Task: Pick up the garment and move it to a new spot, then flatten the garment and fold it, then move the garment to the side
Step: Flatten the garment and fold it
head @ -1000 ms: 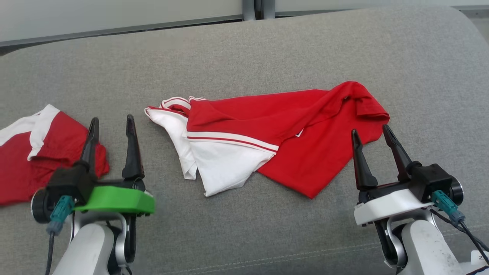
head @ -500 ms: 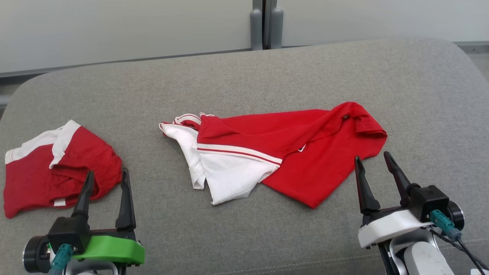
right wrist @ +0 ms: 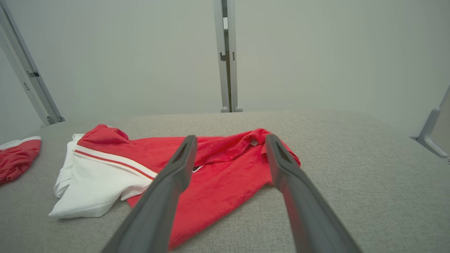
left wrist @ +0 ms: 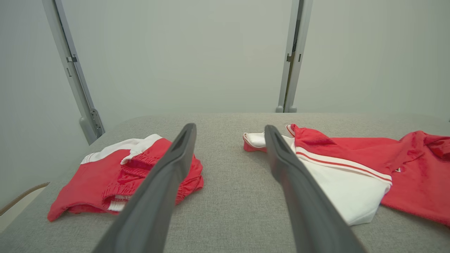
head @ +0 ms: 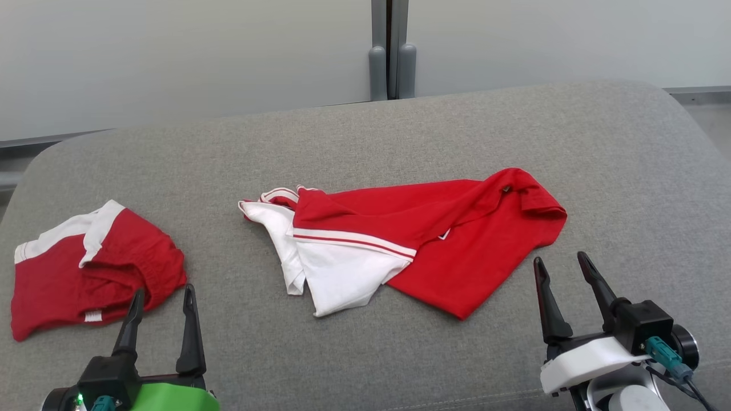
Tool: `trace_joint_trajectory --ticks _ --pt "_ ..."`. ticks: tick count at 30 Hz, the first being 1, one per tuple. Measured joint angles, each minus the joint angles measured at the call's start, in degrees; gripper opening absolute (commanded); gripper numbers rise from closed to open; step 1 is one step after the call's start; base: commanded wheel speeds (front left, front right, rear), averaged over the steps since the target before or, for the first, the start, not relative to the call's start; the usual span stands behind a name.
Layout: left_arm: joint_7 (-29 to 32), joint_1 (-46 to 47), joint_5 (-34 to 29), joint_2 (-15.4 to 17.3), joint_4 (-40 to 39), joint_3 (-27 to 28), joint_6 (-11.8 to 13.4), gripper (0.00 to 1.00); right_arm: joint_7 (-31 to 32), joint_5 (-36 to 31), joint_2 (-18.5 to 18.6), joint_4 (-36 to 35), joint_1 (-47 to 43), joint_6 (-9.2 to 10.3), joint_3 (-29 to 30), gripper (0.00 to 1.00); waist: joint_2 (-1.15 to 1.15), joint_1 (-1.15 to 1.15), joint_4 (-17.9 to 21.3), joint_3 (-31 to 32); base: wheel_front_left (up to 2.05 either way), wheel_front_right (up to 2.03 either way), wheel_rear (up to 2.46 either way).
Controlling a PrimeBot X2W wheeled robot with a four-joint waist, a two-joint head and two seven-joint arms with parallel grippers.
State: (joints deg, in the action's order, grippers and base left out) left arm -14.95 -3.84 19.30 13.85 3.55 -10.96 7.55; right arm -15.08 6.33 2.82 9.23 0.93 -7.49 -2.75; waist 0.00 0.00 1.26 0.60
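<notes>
A crumpled red and white garment (head: 457, 251) lies in the middle of the grey padded surface (head: 365, 142), its white part toward the left. In the right wrist view the garment (right wrist: 218, 175) lies just beyond the fingers. My right gripper (head: 559, 257) stands open near the garment's right end, nothing between its fingers, not touching the cloth. My left gripper (head: 163, 290) is open too, at the near left, its tips next to a bundled red and white garment (head: 91, 268). The left wrist view looks between the open left gripper (left wrist: 229, 127) at bare grey fabric.
The bundled red and white garment (left wrist: 116, 175) sits near the surface's left edge. A pale wall with a grey post (head: 391, 51) stands behind the far edge. Bare grey fabric stretches across the far side and the right end (head: 639, 171).
The head camera has tilted up, so the whole scene sits lower in the picture. Both grippers have drawn back toward the near edge, still open. The garments have not moved.
</notes>
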Motion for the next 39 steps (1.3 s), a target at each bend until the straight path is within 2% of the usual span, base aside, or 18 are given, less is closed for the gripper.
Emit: trace_joint_trajectory --ticks 32,39 --pt "0.0 -0.3 -2.9 -3.3 2.0 3.1 -3.0 1.0 0.0 0.6 0.0 -1.1 -0.9 0.0 -0.5 1.0 0.0 0.0 0.0 -0.7 0.0 0.0 0.0" --pt "0.0 0.1 -3.4 -4.0 1.6 3.3 -3.6 1.0 0.0 -0.5 0.0 -0.2 0.1 0.0 1.5 1.0 0.0 0.0 0.0 -1.9 0.0 0.0 0.0"
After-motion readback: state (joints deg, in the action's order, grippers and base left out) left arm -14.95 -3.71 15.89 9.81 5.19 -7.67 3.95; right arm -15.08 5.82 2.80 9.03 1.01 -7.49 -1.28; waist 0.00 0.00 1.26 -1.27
